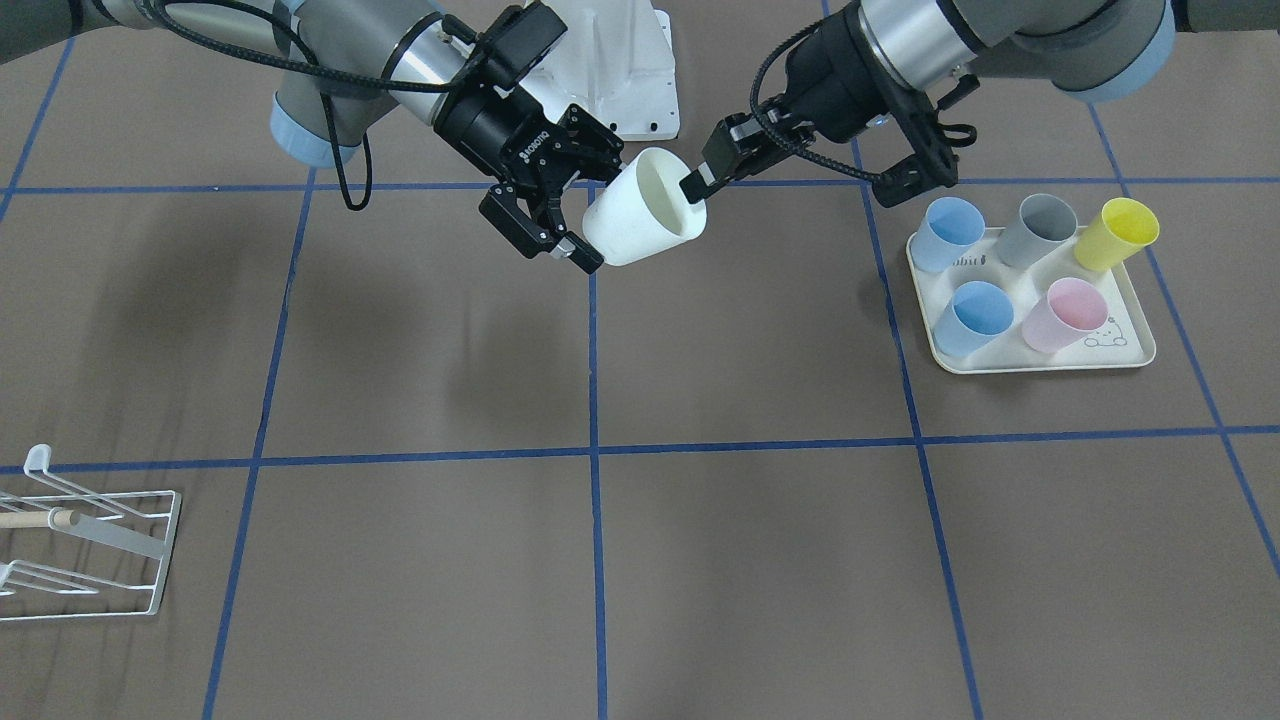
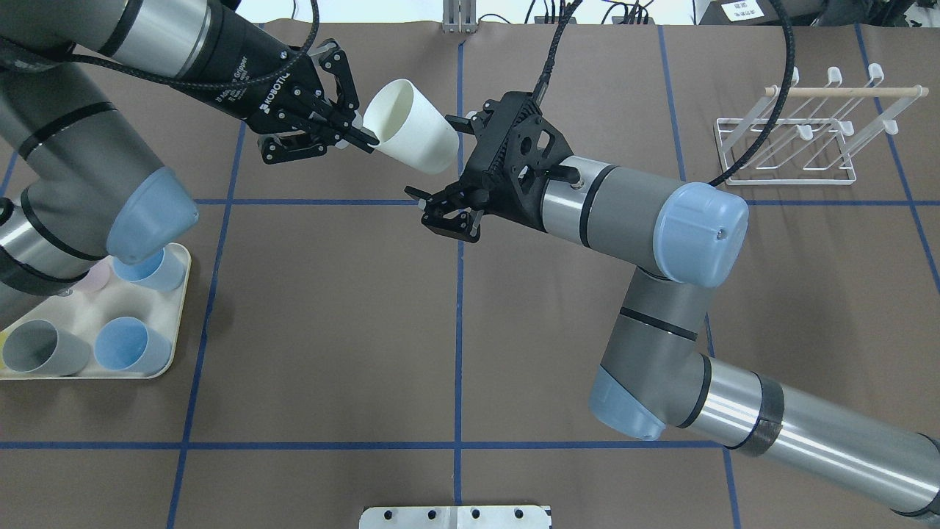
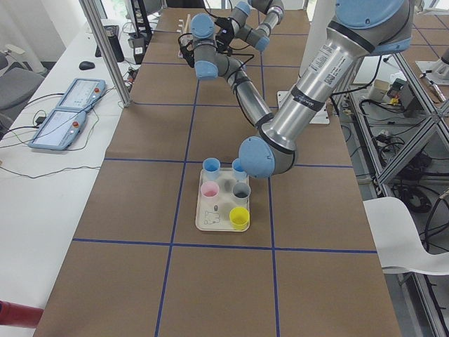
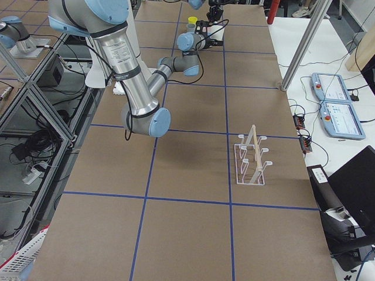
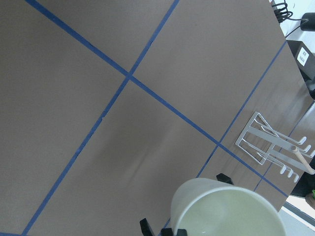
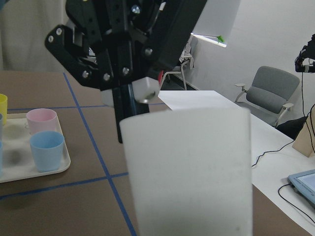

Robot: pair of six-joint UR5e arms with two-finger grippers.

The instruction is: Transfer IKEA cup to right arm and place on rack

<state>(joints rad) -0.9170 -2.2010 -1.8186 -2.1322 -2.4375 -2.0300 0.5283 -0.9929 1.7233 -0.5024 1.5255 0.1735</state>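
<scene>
Mid-handover, upper centre of the front view: the left gripper point(image 1: 693, 185) pinches the rim of the IKEA cup point(image 1: 640, 215), held in the air on its side. The right gripper point(image 1: 598, 205) has jaws spread round the base, not clamped yet (I think). Next, probably: right closes, left lets go, then over to the rack point(image 1: 125, 540), lower left. Cup's plain white, tapered, prob. smooth plastic.

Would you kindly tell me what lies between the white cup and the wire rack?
In the overhead view, the right claw, open around the white cup, its wrist and a black cable fill the stretch to the rack; beneath, only blue tape lines.
</scene>
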